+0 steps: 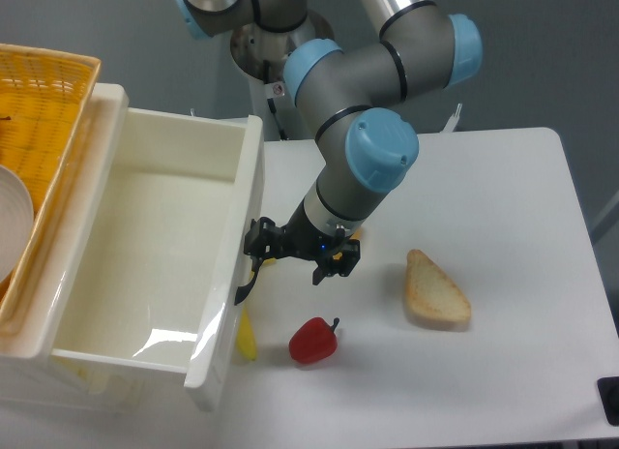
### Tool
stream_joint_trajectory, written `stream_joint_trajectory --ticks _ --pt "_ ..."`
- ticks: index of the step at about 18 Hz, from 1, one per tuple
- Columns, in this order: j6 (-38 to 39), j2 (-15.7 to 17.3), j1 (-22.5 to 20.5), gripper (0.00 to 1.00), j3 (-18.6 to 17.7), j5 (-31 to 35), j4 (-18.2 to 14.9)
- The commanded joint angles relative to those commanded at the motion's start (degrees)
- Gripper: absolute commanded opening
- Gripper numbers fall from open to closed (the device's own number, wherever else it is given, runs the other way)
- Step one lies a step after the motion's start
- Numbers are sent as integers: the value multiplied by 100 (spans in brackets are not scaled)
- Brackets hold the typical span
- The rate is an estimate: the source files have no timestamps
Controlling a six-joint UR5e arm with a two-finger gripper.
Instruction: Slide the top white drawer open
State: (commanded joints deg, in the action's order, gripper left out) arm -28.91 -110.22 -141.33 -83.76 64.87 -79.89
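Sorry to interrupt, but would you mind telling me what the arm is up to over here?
The arm is working on the top white drawer, which is pulled well out and shows its bare cream inside. Its hand sits right at the drawer's front panel by the curved black handle, with its fingers spread. A red pepper, a slice of bread and something yellow lie on the white table; a yellow wicker basket stands left of the drawer.

The top white drawer (145, 265) is glossy, smooth plastic. Beside it, a woven wicker basket (44, 110). The table (503, 178) looks matt.
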Motion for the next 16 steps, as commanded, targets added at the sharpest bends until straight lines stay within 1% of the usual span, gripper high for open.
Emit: stream_joint_trajectory --ticks 3,8,10,14,15,16 --pt "-123 52 -96 100 9 -18 0" --pt "-623 158 -299 100 0 17 228" --pt "-1149 150 -386 100 -9 43 308" --pt "-2677 123 -492 100 -9 271 369" --pt "-2942 114 -510 100 -9 376 482" --pt "-3023 106 -519 100 -9 508 588"
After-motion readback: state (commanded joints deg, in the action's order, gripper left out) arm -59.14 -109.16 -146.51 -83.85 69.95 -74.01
